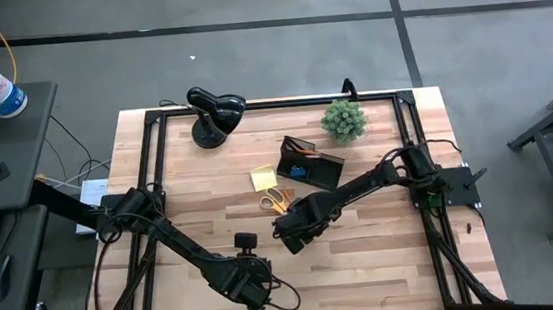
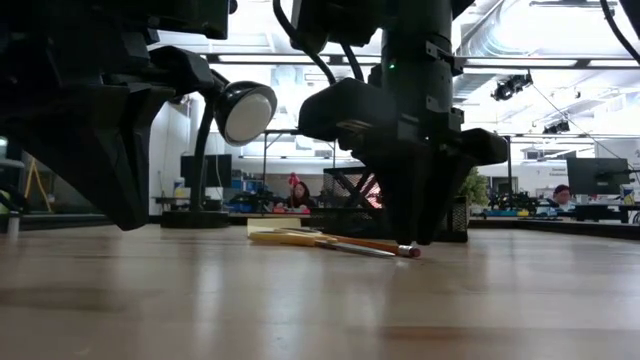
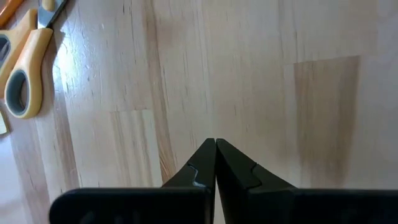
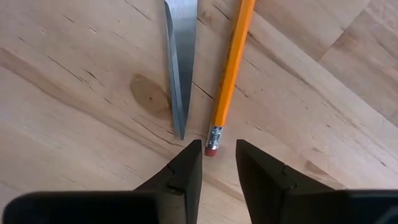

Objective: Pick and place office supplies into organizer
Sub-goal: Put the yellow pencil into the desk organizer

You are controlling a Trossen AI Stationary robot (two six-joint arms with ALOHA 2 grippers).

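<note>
Straddling the pencil's eraser tip, right end effector slightly parted, nothing held.

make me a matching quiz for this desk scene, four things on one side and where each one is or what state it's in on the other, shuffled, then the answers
Things:
1. pencil
2. left gripper
3. organizer
4. lamp

Places or states:
A. far left part of the table
B. fingers shut, over bare wood
C. eraser end right in front of the right gripper
D. beside the potted plant

Pairs: 1-C, 2-B, 3-D, 4-A
</note>
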